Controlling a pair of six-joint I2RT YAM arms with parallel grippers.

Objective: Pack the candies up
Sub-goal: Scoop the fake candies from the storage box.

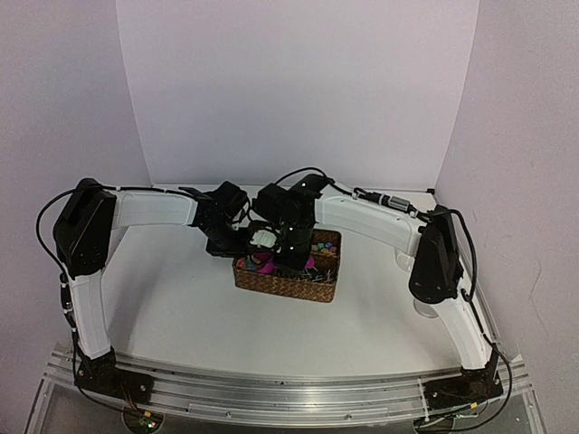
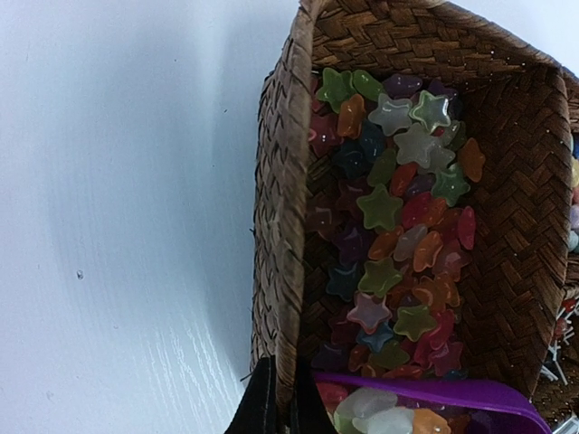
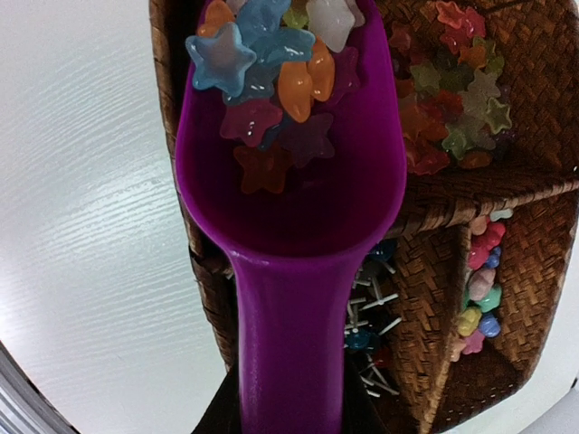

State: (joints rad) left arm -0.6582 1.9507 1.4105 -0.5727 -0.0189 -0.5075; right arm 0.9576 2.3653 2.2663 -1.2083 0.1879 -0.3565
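1. We saw the basket (image 1: 288, 280), brown woven wicker w/ inner dividers, sitting on the white table (image 1: 172, 307), w/ both arms reaching over it.
2. The candies (image 2: 389, 235) were small glossy see-through stars: green, red, orange, pink, purple, blue, some milky white. They lay heaped loose in one compartment of the basket, right against its outer wall.
3. More of them sat in the scoop (image 3: 289, 208), a magenta plastic one w/ a deep bowl. Blue, orange, white, purple & red stars were piled at its front end; the rear of the bowl was bare.
4. The scoop's bowl hung over the basket, above the near end of the star compartment & the divider beside it.
5. Right gripper (image 3: 289, 411): clamped on the scoop's handle, a finger on each side.
6. Left gripper (image 2: 282, 411): pinched tight on the basket's outer wall, one finger outside, one inside, at the star compartment.
7. Other basket compartments: one held rounded pastel pieces (image 3: 479, 280) (pink, yellow, blue, green). One under the scoop held dark bits on thin white sticks (image 3: 375, 312).
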